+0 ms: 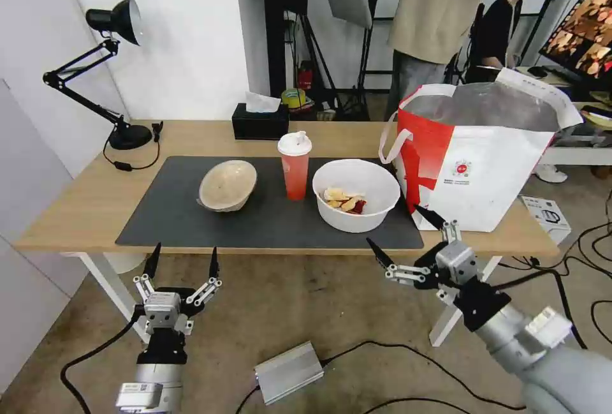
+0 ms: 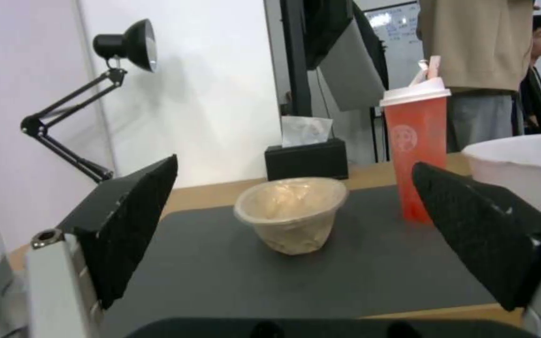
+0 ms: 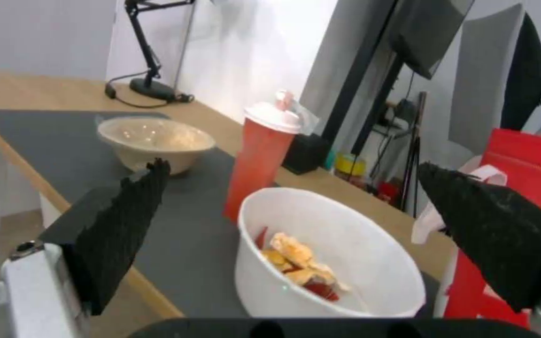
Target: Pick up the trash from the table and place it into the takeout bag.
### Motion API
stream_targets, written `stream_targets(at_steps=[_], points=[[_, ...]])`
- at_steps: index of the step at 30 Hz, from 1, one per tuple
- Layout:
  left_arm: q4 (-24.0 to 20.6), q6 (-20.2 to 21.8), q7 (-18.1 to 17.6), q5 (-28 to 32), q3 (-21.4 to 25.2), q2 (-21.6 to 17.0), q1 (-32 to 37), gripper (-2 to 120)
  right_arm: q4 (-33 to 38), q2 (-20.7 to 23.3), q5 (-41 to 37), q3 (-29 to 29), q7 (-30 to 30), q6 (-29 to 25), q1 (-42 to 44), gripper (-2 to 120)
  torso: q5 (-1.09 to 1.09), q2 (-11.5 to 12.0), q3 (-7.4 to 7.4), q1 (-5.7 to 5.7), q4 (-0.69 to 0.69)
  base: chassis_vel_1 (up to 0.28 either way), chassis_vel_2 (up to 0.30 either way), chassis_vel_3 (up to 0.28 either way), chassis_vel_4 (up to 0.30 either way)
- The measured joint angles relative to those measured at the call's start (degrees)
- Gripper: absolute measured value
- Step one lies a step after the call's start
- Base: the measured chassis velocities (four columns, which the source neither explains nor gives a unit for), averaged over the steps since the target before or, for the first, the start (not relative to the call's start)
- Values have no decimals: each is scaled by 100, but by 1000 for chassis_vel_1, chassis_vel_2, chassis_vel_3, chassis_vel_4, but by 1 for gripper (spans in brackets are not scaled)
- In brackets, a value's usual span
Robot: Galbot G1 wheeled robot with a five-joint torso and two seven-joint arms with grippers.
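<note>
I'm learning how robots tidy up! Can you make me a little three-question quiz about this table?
1. True or false: the red cup stands between the beige bowl and the white bowl.
2. What lies in the white bowl? A) food scraps B) tissues C) nothing
3. Fill in: the takeout bag stands at the table's ____ end.

Key: 1 true. 2 A. 3 right. Both the left gripper and the right gripper hover before the table, jaws open.

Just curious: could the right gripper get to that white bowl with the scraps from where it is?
Probably yes. The right gripper hangs open just off the table edge, facing the white bowl, with nothing between them.
</note>
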State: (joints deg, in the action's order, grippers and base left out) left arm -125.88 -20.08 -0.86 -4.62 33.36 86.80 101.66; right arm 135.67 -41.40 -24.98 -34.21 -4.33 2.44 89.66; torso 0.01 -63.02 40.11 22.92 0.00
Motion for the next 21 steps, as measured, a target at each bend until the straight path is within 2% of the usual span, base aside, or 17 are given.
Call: stream_targets(at_steps=[6, 17, 21], points=[[111, -112, 31, -17, 9, -3, -3, 100, -373, 455, -312, 275, -37, 147, -783, 100, -1, 0, 0, 0, 0, 0, 0, 0, 0], [248, -161, 88, -100, -45, 28, -25, 100, -722, 867, -619, 781, -199, 388, -1607, 100, 0, 0, 0, 0, 0, 0, 0, 0, 0], [363, -165, 95, -108, -62, 71, -55, 100, -829, 1014, -832, 1219, -212, 521, -1990, 100, 0, 0, 0, 0, 0, 0, 0, 0, 0]])
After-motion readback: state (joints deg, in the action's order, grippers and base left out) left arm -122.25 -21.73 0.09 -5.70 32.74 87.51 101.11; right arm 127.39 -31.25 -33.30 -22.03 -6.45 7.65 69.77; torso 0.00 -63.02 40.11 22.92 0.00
